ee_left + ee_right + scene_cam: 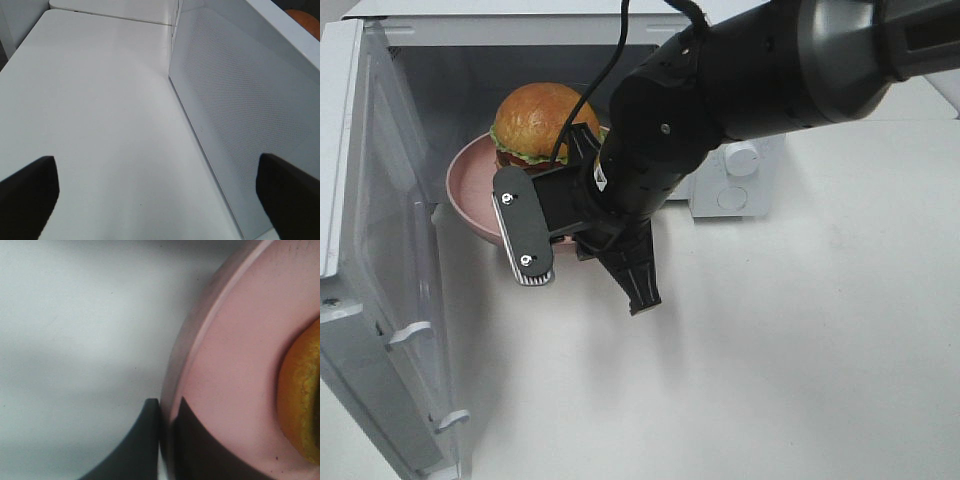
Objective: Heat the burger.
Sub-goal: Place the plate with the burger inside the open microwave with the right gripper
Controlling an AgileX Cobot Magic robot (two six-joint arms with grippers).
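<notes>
Now the right claw [167, 406] pinches the pink plate [235, 365] at its rim, left claw [160, 195] wide; best keep it level and slide the burger [542, 118] fully into the microwave [450, 70].

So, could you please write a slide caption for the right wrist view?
Right gripper clamped on the pink plate's rim, with the burger sitting on the plate.
</notes>
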